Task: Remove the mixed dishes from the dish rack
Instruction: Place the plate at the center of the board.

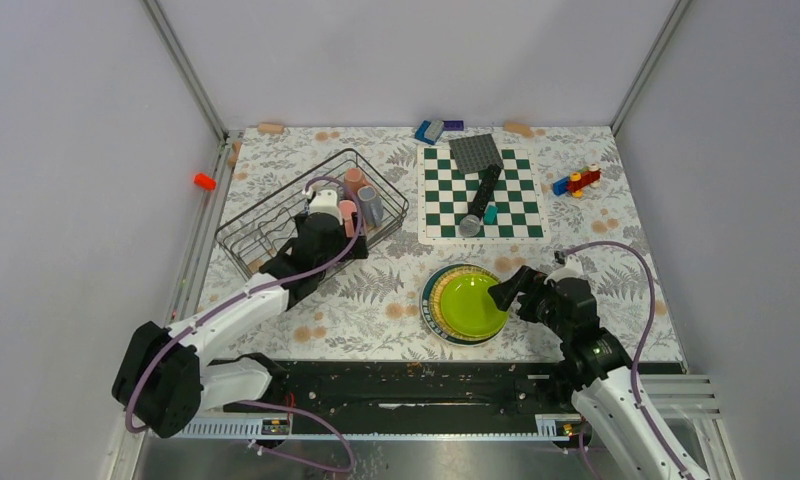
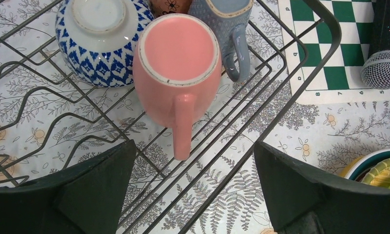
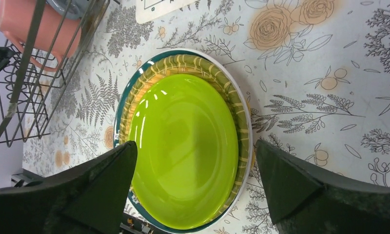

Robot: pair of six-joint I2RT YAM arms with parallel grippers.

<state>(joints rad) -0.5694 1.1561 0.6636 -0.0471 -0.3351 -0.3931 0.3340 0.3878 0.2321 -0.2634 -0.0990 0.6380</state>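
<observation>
From above, the dish rack (image 1: 261,225) held no plates. Its remaining dishes were bunched in its right end, where the left gripper (image 1: 341,228) reached in. Outside the rack, well to its right and nearer the arms, lay the stack of plates (image 1: 436,318), with the right gripper (image 1: 513,288) at the side farthest from the rack.

In the left wrist view, the pink mug (image 2: 176,68) sat upside down on the rack's wires, its handle pointing toward the gripper. The blue patterned bowl (image 2: 98,39) and grey mug (image 2: 227,29) were pressed against it. The jaws stood spread wide and empty, short of the handle.

In the right wrist view, the lime-green plate (image 3: 183,122) topped the stack, and the fingers (image 3: 100,190) were parted above it, grasping nothing.

The plates looked done, and the mugs were the step in hand. The next move probably called for the left arm to advance and close squarely on the pink mug without jostling its neighbours.
</observation>
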